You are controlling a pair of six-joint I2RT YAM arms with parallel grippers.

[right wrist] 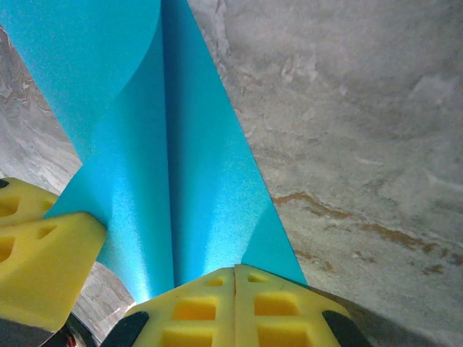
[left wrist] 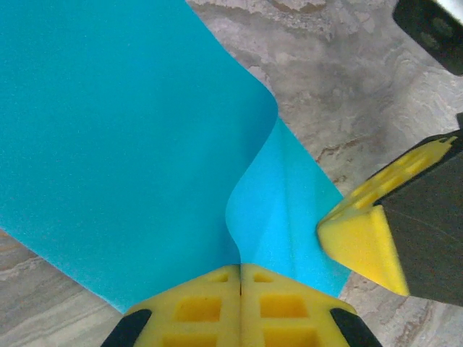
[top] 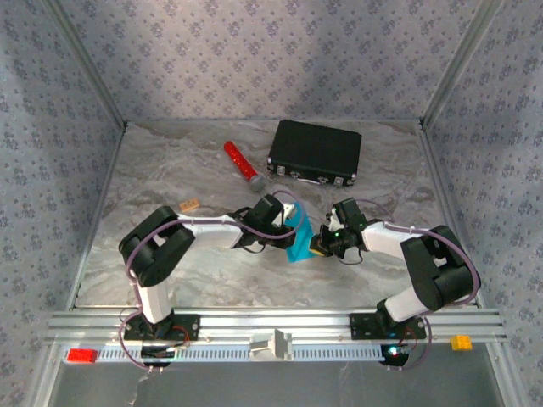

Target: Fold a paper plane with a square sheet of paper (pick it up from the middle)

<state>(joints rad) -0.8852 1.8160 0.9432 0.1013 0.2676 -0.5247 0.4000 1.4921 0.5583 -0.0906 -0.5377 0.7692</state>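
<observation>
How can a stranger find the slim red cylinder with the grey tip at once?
Look at the black rectangular case at the far edge of the grey marbled table. Just left of it lies the slim red cylinder, its grey tip at the near end. Nothing near it is red or round.

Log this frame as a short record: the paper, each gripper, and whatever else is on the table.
paper: cyan-blue sheet of paper, curved, with one lengthwise crease, mid-table between the two grippers
left gripper: shut on the sheet's edge
right gripper: shut on the sheet's edge, near the crease
fold stage: not yet a dart shape
behind the paper: red cylinder and black case, both apart from it
left part of table: small tan block
</observation>
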